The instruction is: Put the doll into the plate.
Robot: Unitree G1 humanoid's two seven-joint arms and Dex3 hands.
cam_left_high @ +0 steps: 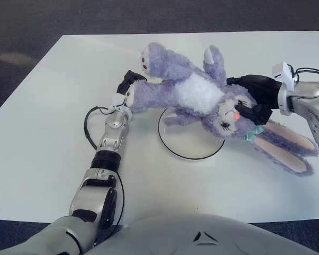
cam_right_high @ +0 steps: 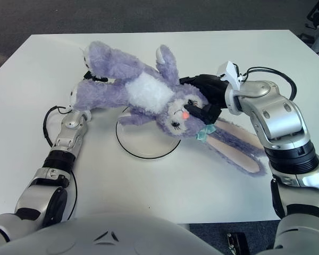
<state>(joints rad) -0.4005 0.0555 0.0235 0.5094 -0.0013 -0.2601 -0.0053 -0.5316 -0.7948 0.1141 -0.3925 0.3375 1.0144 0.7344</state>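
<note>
Spanning most of the view, the white tabletop (cam_left_high: 42, 133) is carrying everything. Lying across it is the purple rabbit doll (cam_left_high: 202, 98) — its belly and face are hanging over the far part of the plate (cam_left_high: 189, 143), its long ears trailing onto the tabletop to the right. The right robot hand (cam_right_high: 204, 98) is gripping the doll's head, black fingers closed around it. The left robot hand (cam_left_high: 126, 87) is beneath the doll's leg at the plate's left.
</note>
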